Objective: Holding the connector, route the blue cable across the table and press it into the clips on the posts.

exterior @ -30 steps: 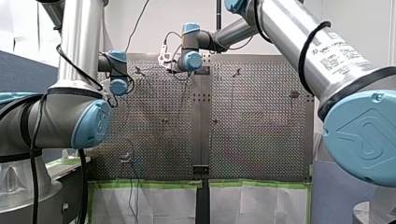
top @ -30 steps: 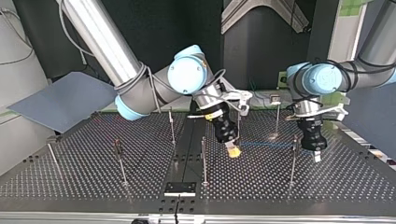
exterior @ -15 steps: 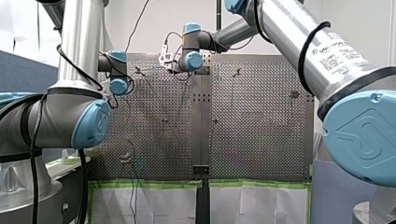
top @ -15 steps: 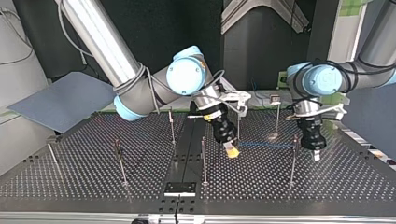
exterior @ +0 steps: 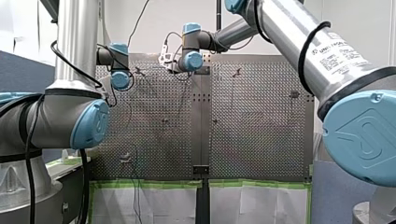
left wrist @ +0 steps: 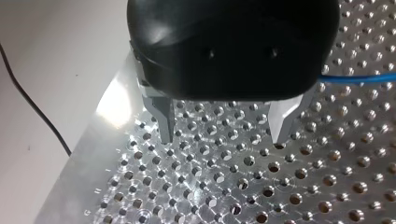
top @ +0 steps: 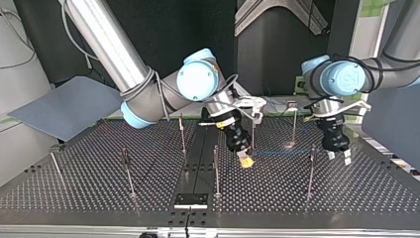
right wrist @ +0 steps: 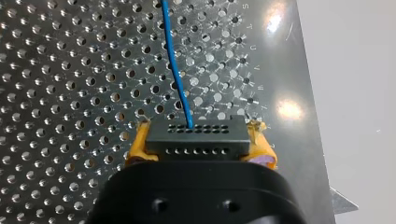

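My right pincer (right wrist: 200, 151) is clamped tight with its yellow pads on the connector (right wrist: 196, 136), a flat black block with two rows of tiny holes. The blue cable (right wrist: 175, 65), thin and smooth, leaves the connector's face and runs straight ahead of the pincer over the shiny perforated metal worktop (right wrist: 70, 93). My left pincer (left wrist: 224, 137) has a rounded black body; its bare metal fingers (left wrist: 164, 119) are spread wide, gripping nothing. The cable passes just beside it.
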{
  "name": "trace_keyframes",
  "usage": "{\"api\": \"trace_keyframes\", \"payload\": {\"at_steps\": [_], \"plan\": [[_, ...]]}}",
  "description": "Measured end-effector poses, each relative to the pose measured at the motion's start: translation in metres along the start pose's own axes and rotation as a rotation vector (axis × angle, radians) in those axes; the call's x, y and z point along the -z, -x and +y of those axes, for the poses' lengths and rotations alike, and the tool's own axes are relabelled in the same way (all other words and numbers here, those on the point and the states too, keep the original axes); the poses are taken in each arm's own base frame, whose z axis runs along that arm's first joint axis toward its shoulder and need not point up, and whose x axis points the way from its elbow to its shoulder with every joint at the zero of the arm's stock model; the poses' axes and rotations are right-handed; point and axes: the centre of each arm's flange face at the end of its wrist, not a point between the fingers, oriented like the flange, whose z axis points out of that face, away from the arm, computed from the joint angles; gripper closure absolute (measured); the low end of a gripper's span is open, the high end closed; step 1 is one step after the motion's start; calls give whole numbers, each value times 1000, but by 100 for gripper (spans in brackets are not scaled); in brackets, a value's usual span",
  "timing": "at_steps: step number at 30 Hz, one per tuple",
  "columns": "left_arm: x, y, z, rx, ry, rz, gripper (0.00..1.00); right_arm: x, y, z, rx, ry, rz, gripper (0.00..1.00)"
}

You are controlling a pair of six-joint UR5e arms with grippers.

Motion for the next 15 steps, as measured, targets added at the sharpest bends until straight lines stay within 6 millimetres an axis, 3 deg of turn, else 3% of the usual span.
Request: {"api": "trace_keyframes", "payload": {"at_steps": [15], "plan": [[71, 1, -15, 2, -65, 150, 0, -1, -1, 5, 7, 15, 3, 100]]}}
